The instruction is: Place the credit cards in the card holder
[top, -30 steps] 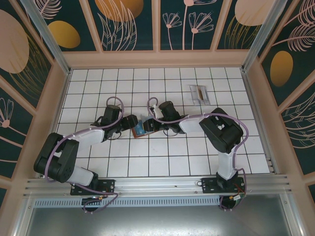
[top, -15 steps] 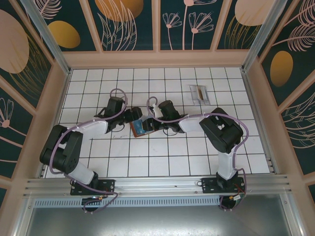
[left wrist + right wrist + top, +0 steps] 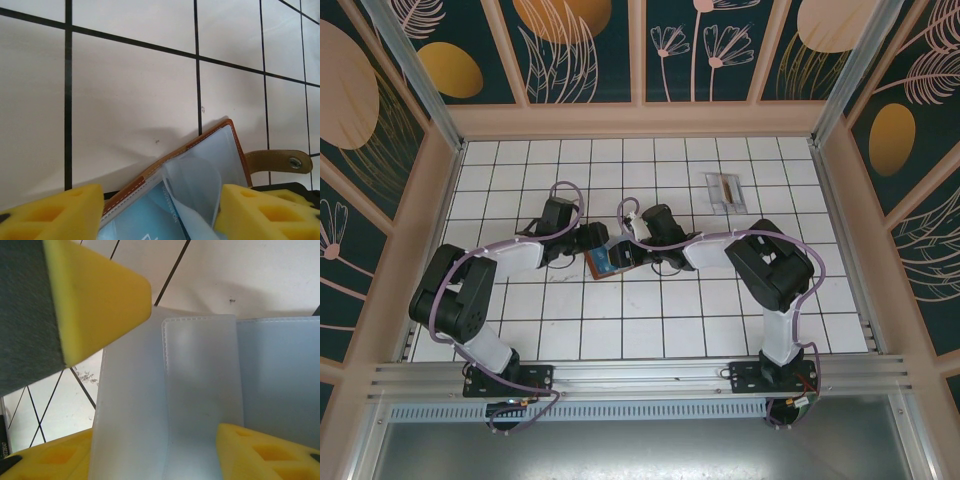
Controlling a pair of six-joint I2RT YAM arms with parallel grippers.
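Observation:
The card holder [image 3: 605,261] lies open on the tiles mid-table, reddish-brown leather with blue-grey sleeves. My left gripper [image 3: 594,241] comes at it from the left, my right gripper [image 3: 629,249] from the right. In the left wrist view the leather edge [image 3: 175,152] runs diagonally and a blue card [image 3: 142,217] sits inside a sleeve. My left gripper [image 3: 160,212] is open, its pads astride the sleeves, and the right pad [image 3: 265,212] touches a loose flap. My right gripper [image 3: 160,455] is open over a translucent sleeve [image 3: 200,390]. Pale credit cards [image 3: 723,190] with a dark stripe lie at the back right.
The holder's tan strap with a snap [image 3: 280,161] sticks out to the right. A yellow pad of the other gripper [image 3: 95,295] hangs close over the sleeves in the right wrist view. Wooden walls [image 3: 840,200] ring the tiled floor, with bare tiles in front of the holder.
My left arm has swung toward the back and its gripper has moved up against the card holder's left side. The holder has turned slightly. The right arm has hardly moved.

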